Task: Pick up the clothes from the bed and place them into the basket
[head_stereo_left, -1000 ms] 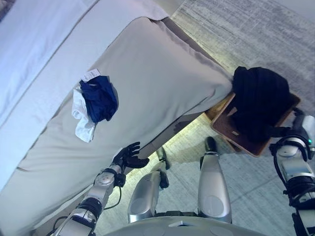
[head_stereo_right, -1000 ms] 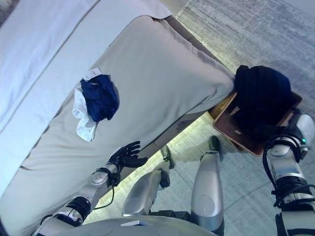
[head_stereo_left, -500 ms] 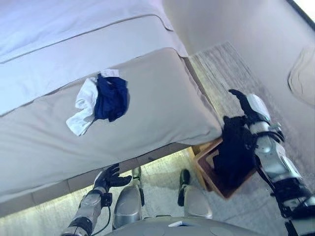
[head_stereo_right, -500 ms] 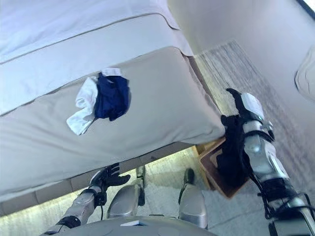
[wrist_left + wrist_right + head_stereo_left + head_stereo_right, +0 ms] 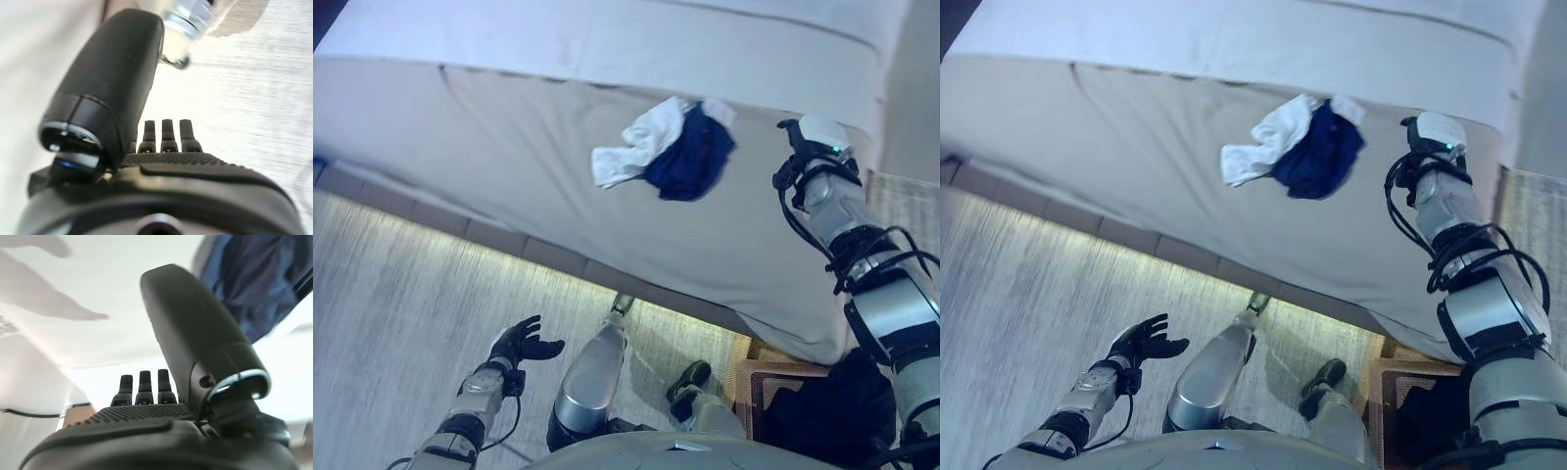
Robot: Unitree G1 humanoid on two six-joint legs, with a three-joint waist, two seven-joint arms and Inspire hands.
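A white garment [image 5: 634, 149] and a dark blue garment [image 5: 693, 157] lie bunched together on the grey bed cover [image 5: 489, 127]. My right hand [image 5: 808, 132] is raised over the bed just to the right of the blue garment, apart from it. In the right wrist view its fingers [image 5: 142, 384] are straight and hold nothing, with the blue garment [image 5: 254, 279] past the thumb. My left hand [image 5: 519, 343] hangs open and empty over the floor, below the bed's edge. The brown basket [image 5: 766, 384] stands on the floor at the lower right with a black garment [image 5: 832, 411] in it.
A white sheet [image 5: 607, 29] covers the far part of the bed. The bed's base [image 5: 460, 220] runs along a lit strip above the pale carpet [image 5: 401, 294]. The basket sits close under the bed's right corner.
The camera has swung left. My right hand has left the basket, where the black garment stays, and risen to the bed beside the blue garment. My left hand has dropped to the floor side.
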